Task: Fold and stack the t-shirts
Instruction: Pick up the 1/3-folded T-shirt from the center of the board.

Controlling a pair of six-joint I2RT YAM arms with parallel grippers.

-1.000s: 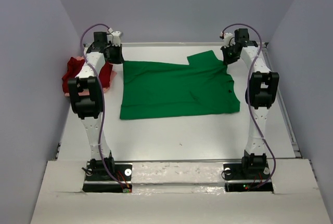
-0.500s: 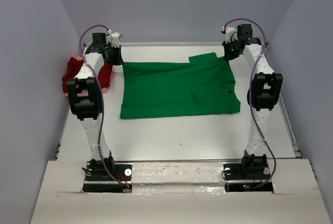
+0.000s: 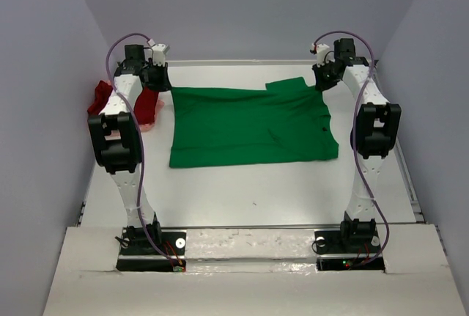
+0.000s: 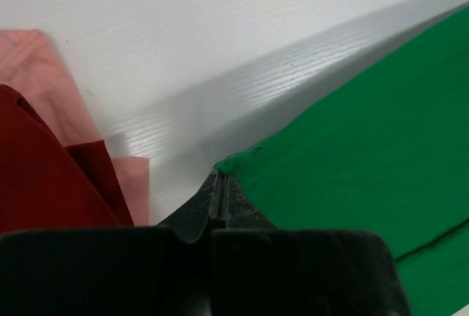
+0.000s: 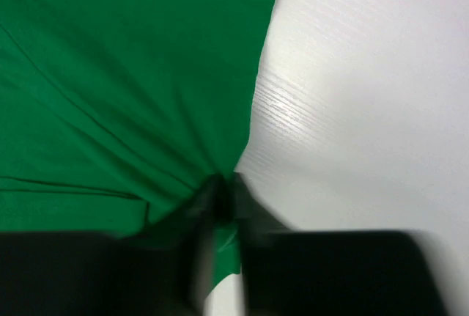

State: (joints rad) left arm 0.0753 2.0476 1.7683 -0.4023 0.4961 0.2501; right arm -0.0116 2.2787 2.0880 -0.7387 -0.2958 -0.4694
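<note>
The bases of the left arm (image 3: pixel 121 147) and the right arm (image 3: pixel 370 133) are fixed at the near edge of the table (image 3: pixel 242 199), and both arms are extended toward the far edge. The green t-shirt (image 3: pixel 249 125) is located at the middle of the table, between the two arms, and is spread out largely flat. Its near hem runs roughly parallel to the near table edge. A sleeve is seen at its far right, projecting toward the far edge. The far left corner of the green t-shirt is clamped in the left gripper (image 4: pixel 222 190). In the left wrist view the two fingers are pressed together, the cloth corner is pinched at their tips, and the adjoining cloth is raised slightly off the surface, with a shadow cast beneath it. The right gripper (image 5: pixel 221 193) is closed on the far right edge of the same shirt, beside the sleeve. In the right wrist view the cloth is gathered into creases that converge at the fingertips. At the far left, just beside the left gripper, the dark red t-shirt (image 4: pixel 44 184) is bunched in a heap against the left wall (image 3: pixel 44 111). It rests on the pale pink t-shirt (image 4: pixel 40 74), whose edges are exposed beneath it.
</note>
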